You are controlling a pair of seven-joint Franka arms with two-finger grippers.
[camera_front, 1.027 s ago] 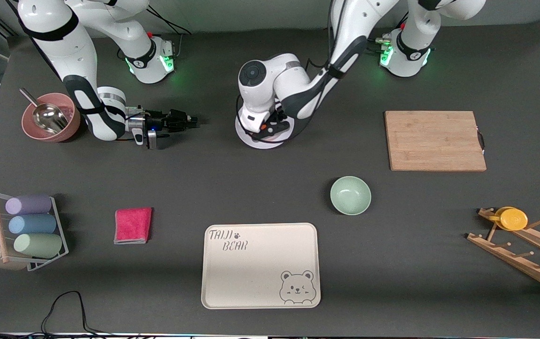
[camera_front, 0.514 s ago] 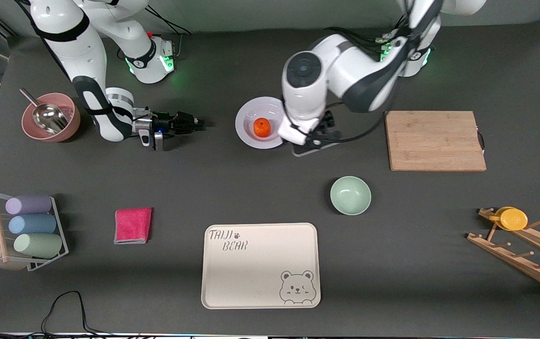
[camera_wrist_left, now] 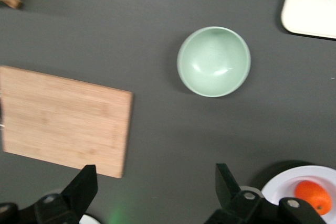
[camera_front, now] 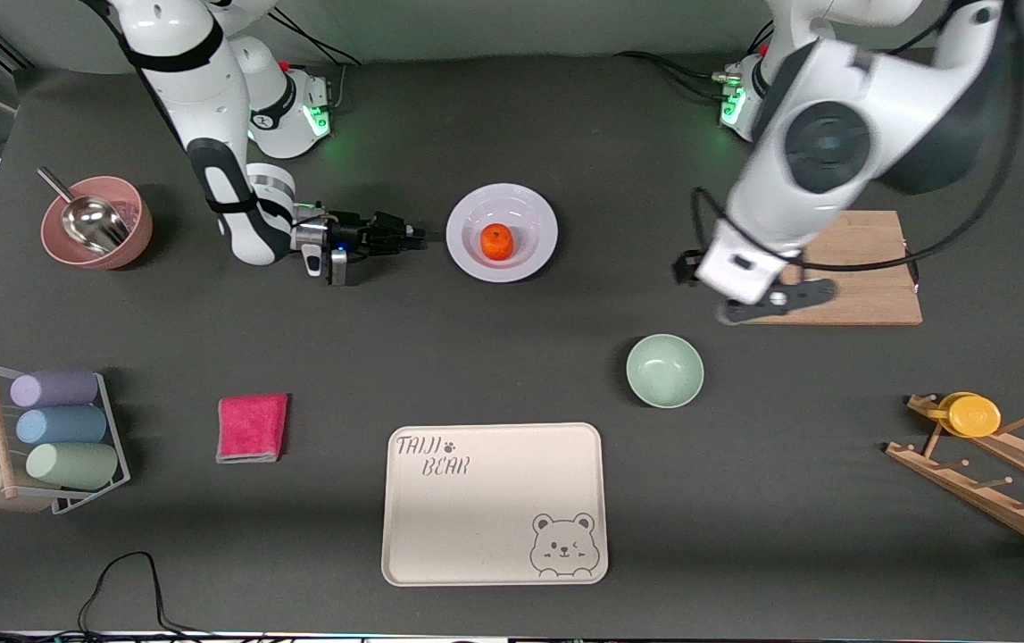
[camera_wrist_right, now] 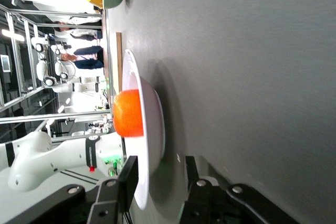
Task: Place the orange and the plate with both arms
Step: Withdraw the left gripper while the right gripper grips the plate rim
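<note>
Now orange on plate | right gripper beside plate | left gripper open-jawed

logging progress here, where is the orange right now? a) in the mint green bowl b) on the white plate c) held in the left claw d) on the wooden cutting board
b: the orange sits in the shallow centre of the plate, while the left claw is open and empty up over the table near the cutting board, and the bowl holds nothing.
</note>
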